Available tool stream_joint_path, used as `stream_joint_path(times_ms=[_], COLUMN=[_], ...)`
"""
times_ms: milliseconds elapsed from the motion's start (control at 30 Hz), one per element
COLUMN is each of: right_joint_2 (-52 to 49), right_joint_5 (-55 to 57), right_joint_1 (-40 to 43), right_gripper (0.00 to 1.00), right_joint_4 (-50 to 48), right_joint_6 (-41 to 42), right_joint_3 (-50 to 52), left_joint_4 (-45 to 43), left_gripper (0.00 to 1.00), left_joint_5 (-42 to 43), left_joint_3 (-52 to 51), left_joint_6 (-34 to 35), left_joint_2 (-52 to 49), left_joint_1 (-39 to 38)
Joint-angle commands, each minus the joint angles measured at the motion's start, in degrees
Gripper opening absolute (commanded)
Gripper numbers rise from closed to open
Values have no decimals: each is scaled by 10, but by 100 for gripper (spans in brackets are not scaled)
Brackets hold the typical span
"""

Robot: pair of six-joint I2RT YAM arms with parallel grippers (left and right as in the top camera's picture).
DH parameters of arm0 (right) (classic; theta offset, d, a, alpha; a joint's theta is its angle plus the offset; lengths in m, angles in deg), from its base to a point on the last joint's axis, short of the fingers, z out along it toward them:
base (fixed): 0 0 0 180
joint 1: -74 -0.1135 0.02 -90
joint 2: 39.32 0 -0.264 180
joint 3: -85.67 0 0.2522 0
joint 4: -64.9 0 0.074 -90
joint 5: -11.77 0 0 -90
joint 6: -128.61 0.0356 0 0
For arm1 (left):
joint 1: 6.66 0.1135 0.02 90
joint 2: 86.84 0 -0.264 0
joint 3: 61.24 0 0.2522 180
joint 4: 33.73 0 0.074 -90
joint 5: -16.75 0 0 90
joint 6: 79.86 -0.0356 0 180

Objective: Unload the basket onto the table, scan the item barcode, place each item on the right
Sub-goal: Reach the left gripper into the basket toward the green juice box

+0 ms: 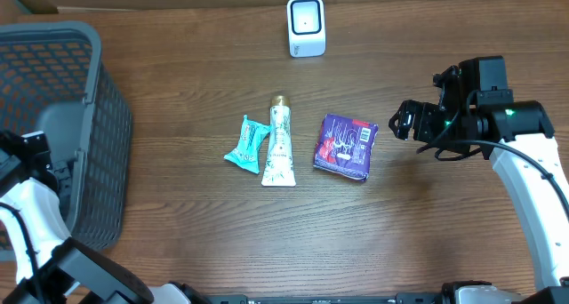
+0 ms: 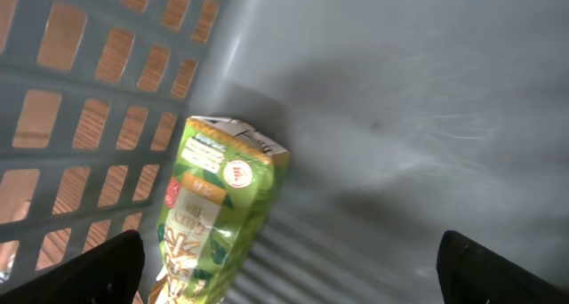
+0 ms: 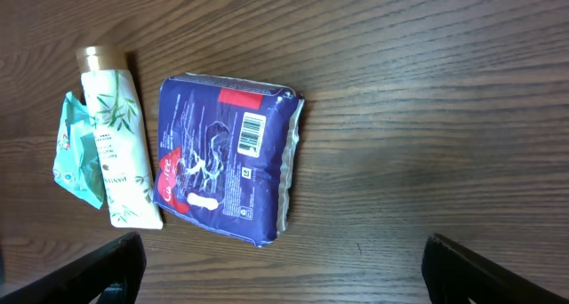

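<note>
1. Left gripper [image 2: 302,273]: my jaws stand wide, holding nothing. They sit inside the grey basket [image 2: 89,91].
2. Green pack [image 2: 218,215]: lies free on the basket floor at the lower left of the left wrist view, against the lattice wall. It is a glossy green-and-yellow pouch with a round red-and-white mark and white characters too blurred to read.
3. Right gripper [image 3: 298,273]: my jaws are spread wide and empty, above the wooden table [image 3: 427,91].
4. Purple pack [image 3: 227,157]: lies flat at centre-left of the right wrist view. It is dark blue-purple with a red panel and unreadable white script. A white barcode [image 3: 252,132] faces up.
5. Tube [image 3: 116,144]: pale, leaf-printed, gold-capped, just left of the purple pack. A teal packet [image 3: 76,153] touches its left side.
6. Scanner [image 1: 306,26]: white, at the top centre of the overhead view.
</note>
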Motion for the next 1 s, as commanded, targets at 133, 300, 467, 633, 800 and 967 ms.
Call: stream_joint_path(times_ms=[133,300,467,633,800,967], right_joint_2=[-1,-1,-1,-1,-1,-1], right_joint_5=[-2,-2,-3,-2,-2,3], right_joint_1=[-3,-3,-3,-3,-3,-3], right_gripper=[100,100,100,100,100,100], right_joint_4=[10,19,19,25,26,39], right_joint_6=[0,0,1,0,0,0], right_joint_3=[3,3,3,3,3,3], left_joint_4=[-15,-41,-81,-88,-87,-95], left_gripper=[98,98,97,88,88,86], left_joint_5=[86,83,81,32,33,37], left_joint_3=[-6,-6,-6,-6,-6,-6], left_joint_6=[-28,-47,-77,-115,-115,-115], left_joint_2=[-45,-61,-63,-64,-64,-65], left_joint_1=[32,33,49,64,81,109])
